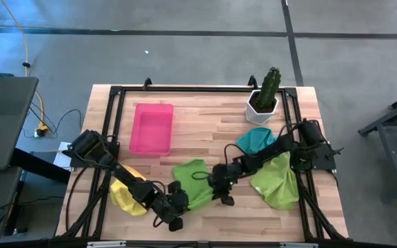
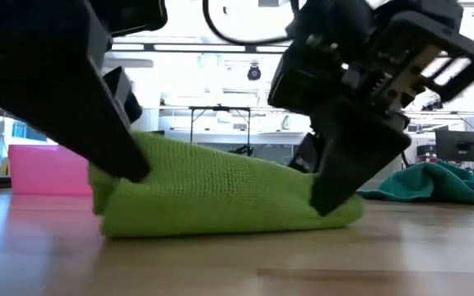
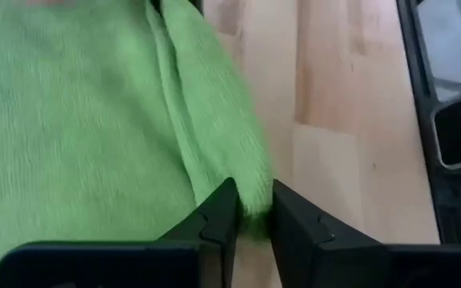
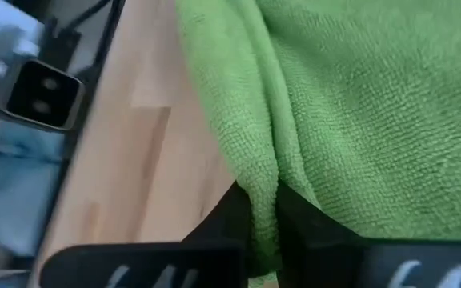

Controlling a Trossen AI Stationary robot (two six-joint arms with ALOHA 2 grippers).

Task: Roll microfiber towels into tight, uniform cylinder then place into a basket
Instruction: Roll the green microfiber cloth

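While a lime green towel [image 1: 191, 182] lies folded at the table's front edge, its near hem is pinched at one corner by the left gripper [image 3: 250, 220] and at the other by the right gripper [image 4: 262, 216], the latter clamped on thin cloth. If only a single layer is caught, the fold could slip out and the roll would likely come loose or uneven. Nothing is held in the pink basket [image 1: 151, 127] yet.
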